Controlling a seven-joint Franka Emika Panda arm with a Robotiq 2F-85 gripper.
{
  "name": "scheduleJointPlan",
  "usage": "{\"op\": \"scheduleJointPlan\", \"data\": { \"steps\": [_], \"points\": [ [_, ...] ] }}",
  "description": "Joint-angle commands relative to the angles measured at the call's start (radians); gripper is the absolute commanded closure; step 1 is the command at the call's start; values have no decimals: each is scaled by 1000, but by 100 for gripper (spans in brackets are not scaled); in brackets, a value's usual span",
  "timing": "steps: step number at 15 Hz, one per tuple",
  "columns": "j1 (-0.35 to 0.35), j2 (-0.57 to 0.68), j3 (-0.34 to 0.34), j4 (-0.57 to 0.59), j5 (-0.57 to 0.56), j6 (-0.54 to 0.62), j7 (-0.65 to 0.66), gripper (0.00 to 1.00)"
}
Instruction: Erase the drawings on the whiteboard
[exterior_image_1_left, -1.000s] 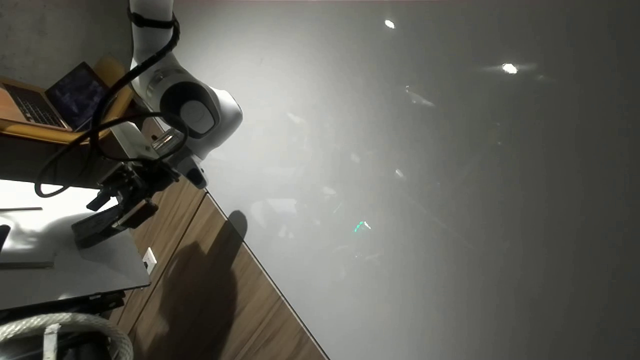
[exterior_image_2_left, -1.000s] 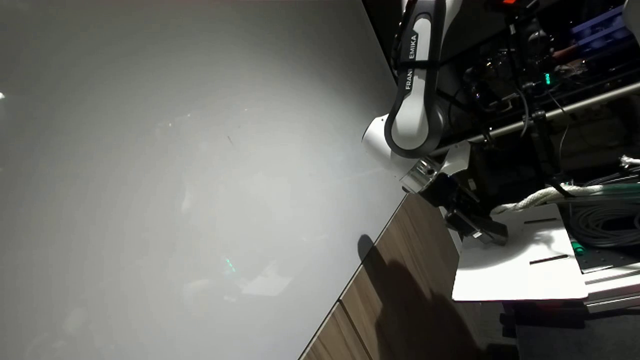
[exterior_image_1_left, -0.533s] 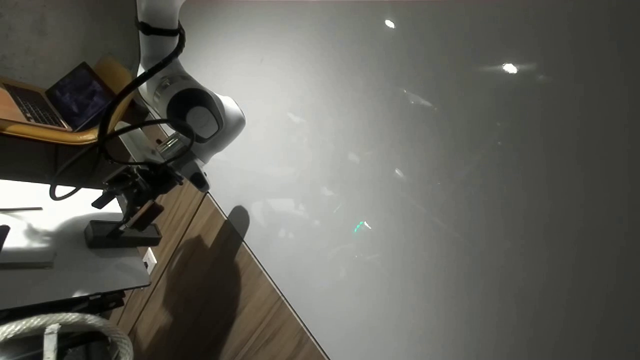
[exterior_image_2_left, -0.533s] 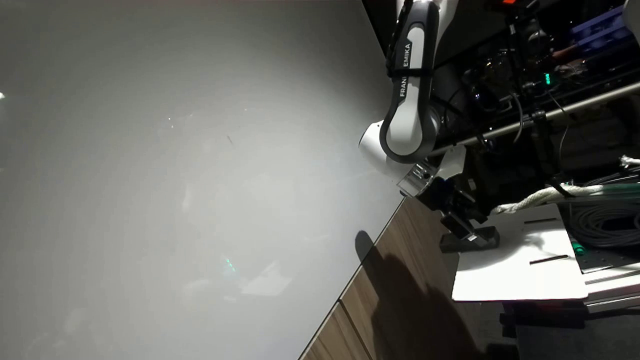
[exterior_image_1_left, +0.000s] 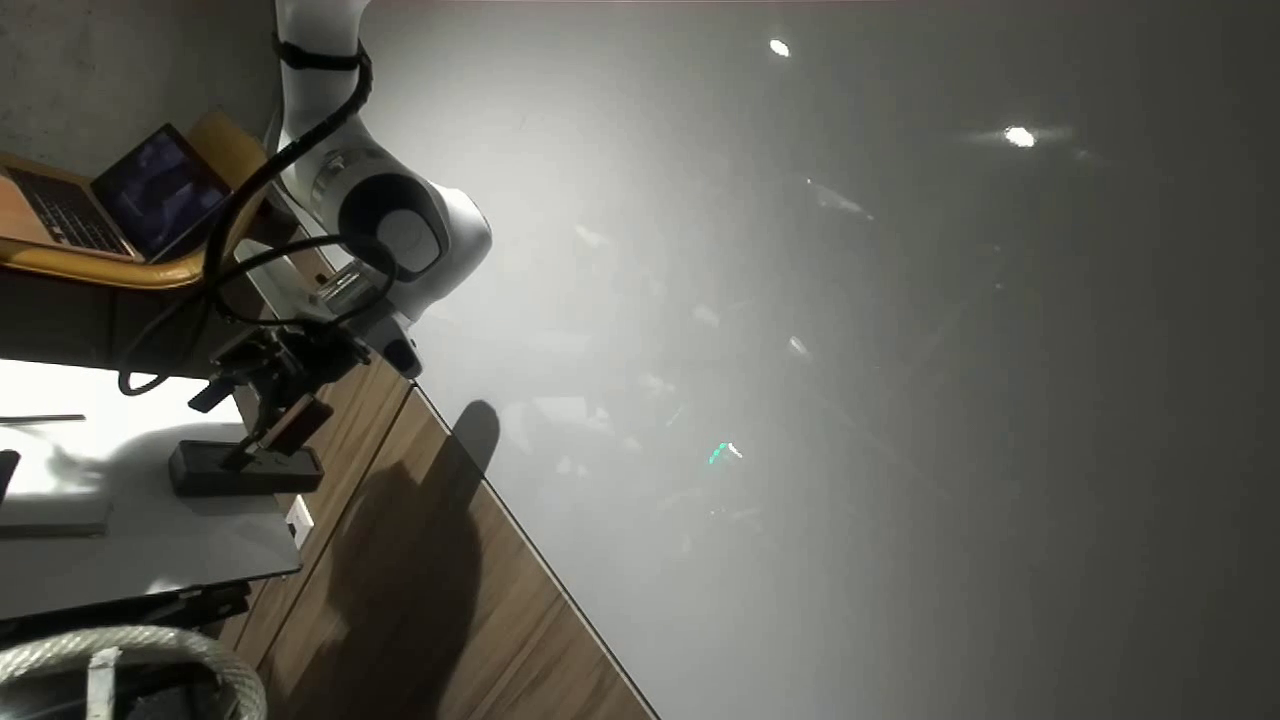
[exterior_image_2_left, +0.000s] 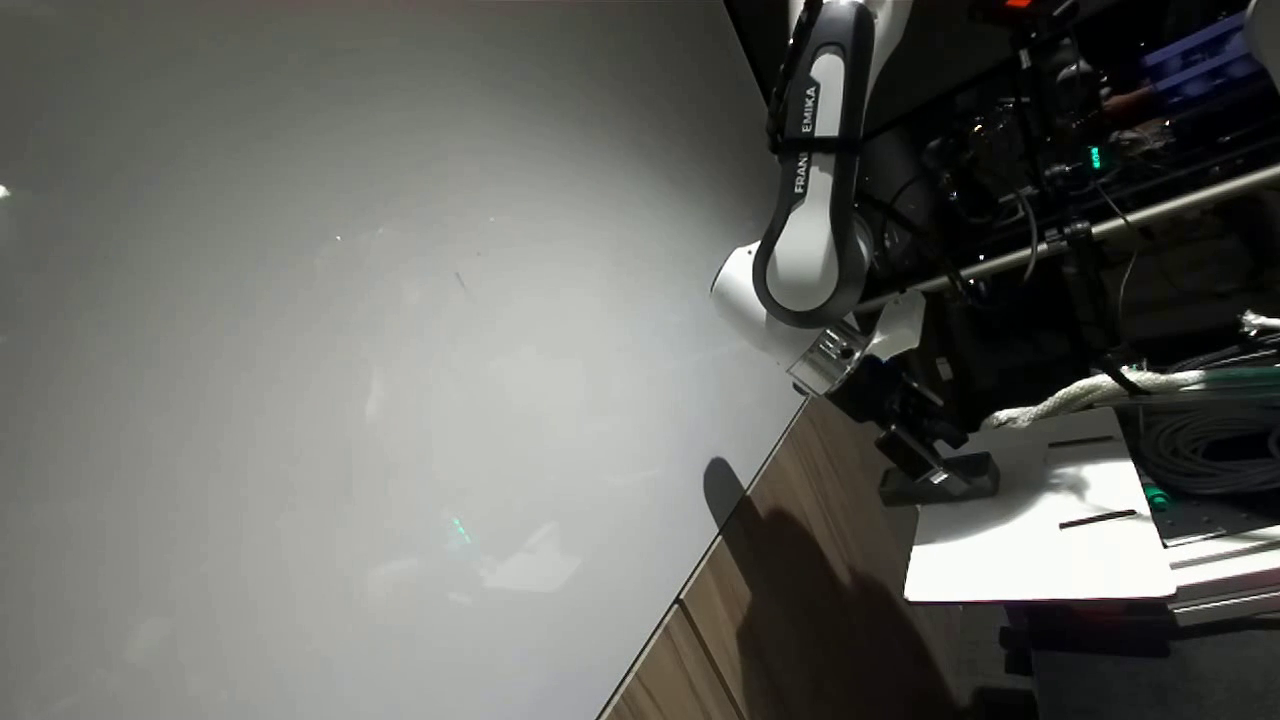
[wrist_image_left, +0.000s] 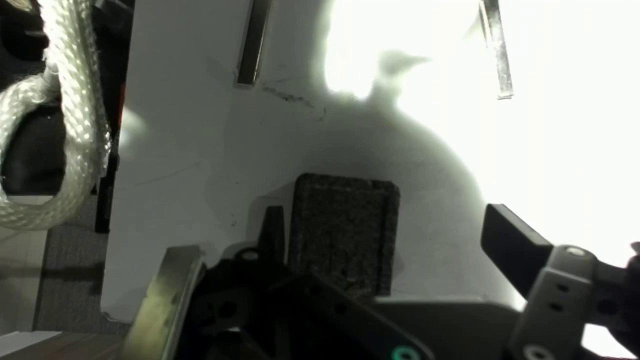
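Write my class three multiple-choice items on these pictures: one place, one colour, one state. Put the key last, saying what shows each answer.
1. Where does the dark block lie?
A. On a laptop
B. On the white panel
C. Inside a rope loop

2. What colour is the wood-grain strip beside the whiteboard?
A. Brown
B. Blue
C. Green

3. What state is the gripper in?
A. Shut on the block
B. Shut on nothing
C. Open

Key
1. B: the wrist view shows white panel around the block.
2. A: both exterior views show brown grain along the whiteboard's edge.
3. C: in the wrist view its fingers stand far apart, with bare panel between one of them and the block.
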Motion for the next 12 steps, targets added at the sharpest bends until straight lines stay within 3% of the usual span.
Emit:
{"op": "scheduleJointPlan", "data": {
  "steps": [1,6,12],
  "points": [
    [21,-58,10,-22,-40,-20,52,0],
    [63,-199,45,-99,-76,-9,109,0],
    [64,-454,81,-239,7,93,27,0]
  ]
}}
